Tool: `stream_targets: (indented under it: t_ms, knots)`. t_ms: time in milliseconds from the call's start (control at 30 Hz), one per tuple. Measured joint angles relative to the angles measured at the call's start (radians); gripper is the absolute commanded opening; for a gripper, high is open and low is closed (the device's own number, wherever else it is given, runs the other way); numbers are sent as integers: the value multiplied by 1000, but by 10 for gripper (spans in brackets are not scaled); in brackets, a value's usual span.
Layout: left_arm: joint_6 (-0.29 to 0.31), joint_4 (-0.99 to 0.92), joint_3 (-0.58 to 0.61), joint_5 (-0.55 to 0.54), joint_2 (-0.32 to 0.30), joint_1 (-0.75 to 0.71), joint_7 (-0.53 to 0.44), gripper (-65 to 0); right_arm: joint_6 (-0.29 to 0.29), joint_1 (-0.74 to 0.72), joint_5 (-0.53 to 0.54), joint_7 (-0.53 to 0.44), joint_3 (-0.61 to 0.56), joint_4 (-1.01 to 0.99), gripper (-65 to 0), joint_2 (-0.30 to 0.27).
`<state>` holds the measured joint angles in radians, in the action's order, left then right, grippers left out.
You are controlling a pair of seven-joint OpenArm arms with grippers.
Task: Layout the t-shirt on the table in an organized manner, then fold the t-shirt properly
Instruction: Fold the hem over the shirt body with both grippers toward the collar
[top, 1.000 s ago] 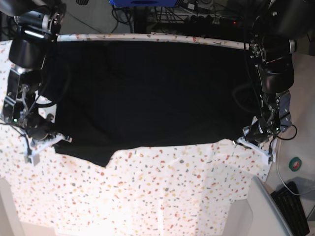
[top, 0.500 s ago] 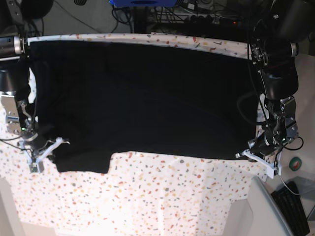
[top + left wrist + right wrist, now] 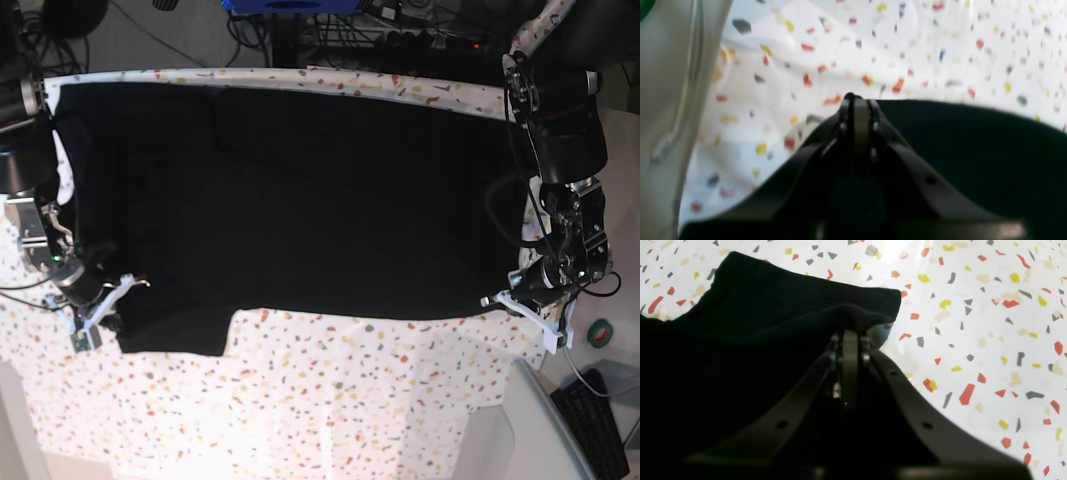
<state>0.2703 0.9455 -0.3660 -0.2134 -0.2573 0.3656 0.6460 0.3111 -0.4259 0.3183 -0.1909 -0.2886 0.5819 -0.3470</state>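
Observation:
The black t-shirt (image 3: 300,200) lies spread wide over the speckled table (image 3: 320,400), and its near edge runs across the middle of the base view. My right gripper (image 3: 95,322) is at the shirt's near left corner. In the right wrist view it (image 3: 850,332) is shut, with a fold of the t-shirt (image 3: 773,306) draped over its tips. My left gripper (image 3: 515,308) is at the near right corner. The left wrist view shows it (image 3: 855,98) shut on the t-shirt (image 3: 973,150) right at the hem, with the table (image 3: 907,40) beyond. No print shows.
A plain grey side surface (image 3: 540,420) adjoins the table at the near right and also fills the left of the left wrist view as the grey side surface (image 3: 666,100). A keyboard (image 3: 600,425) and a green round object (image 3: 600,333) lie off the right edge. Cables run behind the far edge.
My left gripper has risen a little and my right gripper has shifted a little, both still at the shirt's near corners. The shirt now lies wider and flatter.

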Motion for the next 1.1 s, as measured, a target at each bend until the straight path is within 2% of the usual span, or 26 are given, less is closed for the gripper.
stream_targets:
  t_ms: [100, 200, 300, 433, 567, 633, 733, 833, 933, 1100]
  knots:
    - [10, 62, -79, -3, 7, -29, 54, -650, 0, 24, -2, 3, 0, 54, -650, -14]
    - [2, 122, -127, 2, -1, -54, 81, -650, -2, 102, 6, 25, 6, 202, -650, -52]
    - [7, 181, -140, 0, -4, -100, 114, -650, 2, 168, -3, 164, 32, 340, -650, -61]
    - [7, 253, -139, 0, 2, -161, 143, -650, 2, 253, 6, 264, 142, 515, -650, -51]
    - [8, 304, -141, -3, 2, -196, 181, -650, -1, 320, -1, 427, 205, 658, -650, -54]
    - [8, 333, -140, -6, 1, -218, 202, -650, 1, 359, 5, 487, 243, 717, -650, -46]
    - [8, 381, -140, -103, -9, -276, 212, -650, -2, 418, 6, 559, 289, 788, -650, -32]
    - [14, 407, -130, -198, -51, -341, 211, -650, 2, 474, 11, 616, 344, 849, -650, -6]
    - [7, 413, -137, -233, -75, -390, 211, -650, 1, 536, 11, 677, 398, 911, -650, 16]
    - [8, 448, -137, -240, -69, -454, 216, -650, 0, 610, 11, 711, 436, 932, -650, 37]
